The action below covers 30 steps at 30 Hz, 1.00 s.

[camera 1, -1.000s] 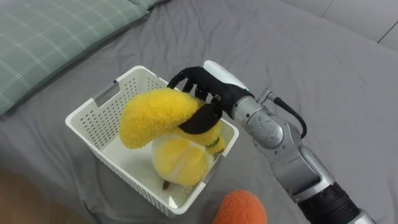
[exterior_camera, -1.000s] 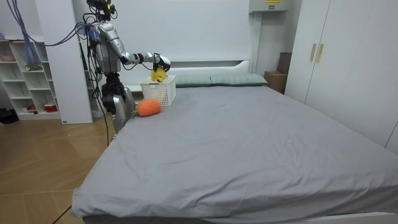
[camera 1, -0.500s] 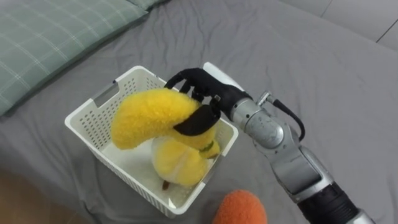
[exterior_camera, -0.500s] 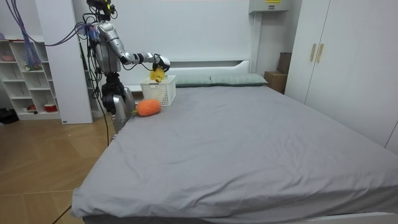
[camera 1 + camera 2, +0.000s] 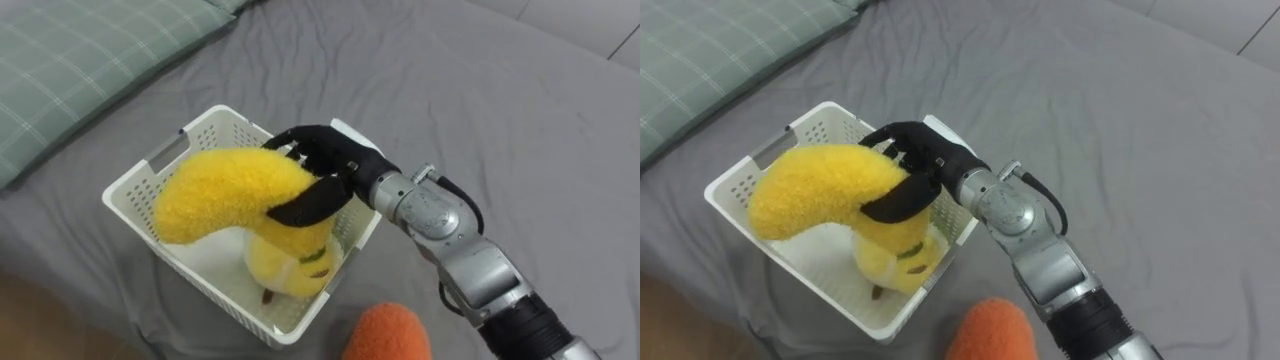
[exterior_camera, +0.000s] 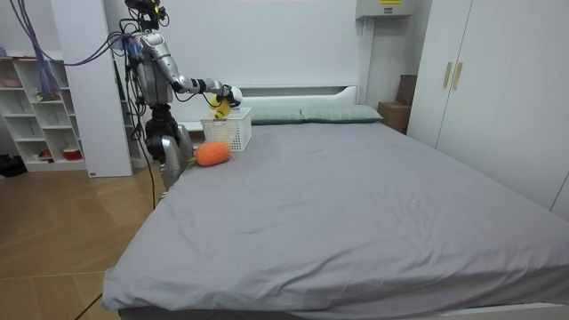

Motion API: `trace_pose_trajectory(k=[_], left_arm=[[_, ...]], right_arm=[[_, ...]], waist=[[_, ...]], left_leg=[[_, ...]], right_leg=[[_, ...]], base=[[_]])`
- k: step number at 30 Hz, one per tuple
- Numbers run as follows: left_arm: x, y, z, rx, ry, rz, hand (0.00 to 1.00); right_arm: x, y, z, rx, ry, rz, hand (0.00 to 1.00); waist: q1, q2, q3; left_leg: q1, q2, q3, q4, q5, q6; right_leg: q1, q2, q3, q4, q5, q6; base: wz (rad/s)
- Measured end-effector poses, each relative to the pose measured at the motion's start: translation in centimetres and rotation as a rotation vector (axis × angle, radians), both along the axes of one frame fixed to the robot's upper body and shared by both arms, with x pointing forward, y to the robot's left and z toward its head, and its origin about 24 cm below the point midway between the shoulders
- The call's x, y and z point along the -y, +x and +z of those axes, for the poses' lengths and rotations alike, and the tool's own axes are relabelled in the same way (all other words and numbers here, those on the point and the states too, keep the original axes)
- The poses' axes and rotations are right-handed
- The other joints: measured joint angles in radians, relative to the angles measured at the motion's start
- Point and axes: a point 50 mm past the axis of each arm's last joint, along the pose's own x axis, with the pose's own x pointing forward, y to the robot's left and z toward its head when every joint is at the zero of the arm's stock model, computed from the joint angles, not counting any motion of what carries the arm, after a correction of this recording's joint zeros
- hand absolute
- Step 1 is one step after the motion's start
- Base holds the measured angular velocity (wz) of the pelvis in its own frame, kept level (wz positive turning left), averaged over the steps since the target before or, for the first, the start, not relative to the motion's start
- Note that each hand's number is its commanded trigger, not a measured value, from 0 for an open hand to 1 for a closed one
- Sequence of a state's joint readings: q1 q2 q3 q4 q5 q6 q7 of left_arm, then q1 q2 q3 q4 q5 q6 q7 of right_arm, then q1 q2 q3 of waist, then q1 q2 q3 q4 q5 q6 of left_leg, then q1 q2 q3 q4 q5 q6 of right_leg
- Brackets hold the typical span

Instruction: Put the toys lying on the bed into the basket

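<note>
Over the white basket (image 5: 140,168), the right hand (image 5: 325,165) curls its fingers round the yellow plush toy (image 5: 215,190), likely light and squashy, best gripped round its thick middle.

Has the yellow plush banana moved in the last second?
Yes. Held in the right hand, the yellow plush banana has swung leftward over the white plastic basket, its tip now nearer the basket's left corner.

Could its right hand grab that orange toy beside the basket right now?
Probably not yet: the right hand is closed around the yellow toy over the basket. The orange toy lies close by with nothing covering it, so a freed hand likely could.
</note>
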State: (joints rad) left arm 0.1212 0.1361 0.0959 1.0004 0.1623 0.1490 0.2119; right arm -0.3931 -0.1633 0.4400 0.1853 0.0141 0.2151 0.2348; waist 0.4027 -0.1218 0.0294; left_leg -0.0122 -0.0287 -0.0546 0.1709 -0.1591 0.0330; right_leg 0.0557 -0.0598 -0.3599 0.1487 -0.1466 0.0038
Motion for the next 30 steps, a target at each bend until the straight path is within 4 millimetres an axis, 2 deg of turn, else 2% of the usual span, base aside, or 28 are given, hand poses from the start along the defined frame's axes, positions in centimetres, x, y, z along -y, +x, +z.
trace_pose_trajectory(k=[9, 10, 11, 12, 13, 25, 30], left_arm=[[0.1, -0.3, -0.1, -0.009, -0.011, -0.001, 0.00], [0.1, -0.3, -0.1, -0.011, -0.011, 0.000, 0.00], [0.1, -0.4, -0.1, -0.014, -0.012, 0.001, 0.00], [0.1, -0.4, -0.2, -0.017, -0.013, 0.002, 0.00], [0.2, -0.4, -0.2, -0.017, -0.015, 0.002, 0.00], [0.3, 0.6, -0.1, 0.009, -0.015, -0.001, 0.00], [0.2, 0.3, -0.1, 0.006, -0.008, 0.011, 0.00]], right_arm=[[0.0, 0.0, 0.0, 0.014, -0.017, 0.000, 1.00], [0.0, 0.0, 0.0, 0.014, -0.016, 0.000, 0.94], [0.0, 0.0, 0.0, 0.013, -0.017, 0.004, 0.57], [0.0, 0.0, 0.0, 0.013, -0.021, 0.008, 0.25], [0.0, 0.0, 0.0, 0.016, -0.026, 0.007, 0.00], [0.2, 0.1, 0.2, 0.042, -0.031, 0.012, 0.00], [0.5, 0.1, 0.3, 0.052, -0.036, 0.011, 0.00]], waist=[[-0.006, -0.002, -0.0015], [-0.007, -0.002, -0.0015], [-0.009, -0.002, -0.0015], [-0.012, -0.002, -0.0016], [-0.015, -0.002, -0.0017], [-0.029, -0.004, -0.0051], [-0.048, 0.000, -0.0121]], left_leg=[[0.008, 0.001, 0.006, 0.004, 0.000, 0.000], [0.008, 0.001, 0.008, 0.003, 0.000, 0.000], [0.007, 0.002, 0.012, -0.001, 0.000, 0.000], [0.007, 0.002, 0.014, -0.001, 0.000, 0.000], [0.008, 0.002, 0.017, -0.001, 0.000, 0.000], [0.022, 0.005, 0.030, -0.005, 0.000, 0.001], [0.027, 0.006, 0.041, -0.004, 0.000, 0.001]], right_leg=[[0.007, 0.000, 0.007, 0.000, 0.000, 0.000], [0.007, 0.001, 0.008, 0.000, 0.000, 0.000], [0.007, 0.001, 0.012, 0.000, 0.000, 0.000], [0.007, 0.001, 0.014, 0.001, 0.000, 0.000], [0.007, 0.001, 0.016, 0.001, 0.000, 0.000], [0.011, 0.002, 0.028, 0.001, 0.000, 0.000], [0.014, 0.003, 0.030, 0.002, 0.000, 0.000]], base=[[0.00], [-0.05], [-0.07], [-0.09], [-0.05], [-0.03], [-0.03]])
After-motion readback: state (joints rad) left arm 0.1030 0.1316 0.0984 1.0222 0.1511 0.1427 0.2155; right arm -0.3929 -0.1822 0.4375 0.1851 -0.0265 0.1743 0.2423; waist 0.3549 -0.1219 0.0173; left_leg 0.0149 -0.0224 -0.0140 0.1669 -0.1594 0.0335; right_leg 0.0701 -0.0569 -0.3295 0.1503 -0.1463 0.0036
